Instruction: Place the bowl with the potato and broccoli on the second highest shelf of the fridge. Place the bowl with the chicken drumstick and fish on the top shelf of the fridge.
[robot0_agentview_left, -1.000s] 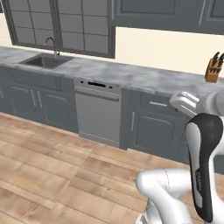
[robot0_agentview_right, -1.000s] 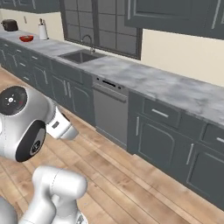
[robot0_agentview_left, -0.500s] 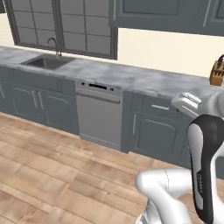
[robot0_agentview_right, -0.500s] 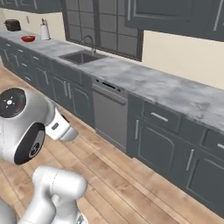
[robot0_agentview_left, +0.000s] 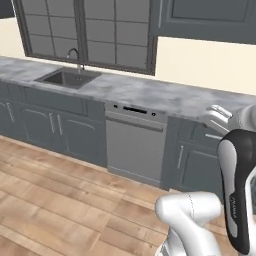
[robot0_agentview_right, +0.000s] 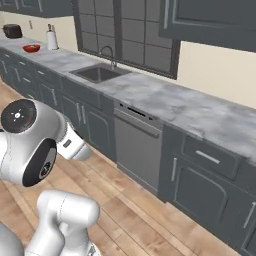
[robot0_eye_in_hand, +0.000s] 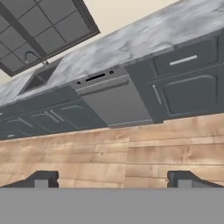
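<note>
Hand view, gripper (robot0_eye_in_hand: 112, 179) fingertips spread wide, cropped low

Long grey marbled worktop (robot0_agentview_right: 165, 102) running along the wall over dark grey cabinets (robot0_agentview_left: 60, 131). Sink (robot0_agentview_right: 97, 74) sunk into it with a curved faucet (robot0_agentview_right: 107, 50) at the back edge. Way down at the far left end: red bowl (robot0_agentview_right: 31, 48), a white upright thing (robot0_agentview_right: 51, 39) beside it, dark toaster (robot0_agentview_right: 12, 31) in the corner. Wood plank floor (robot0_agentview_left: 55, 200) below, bare.
</note>
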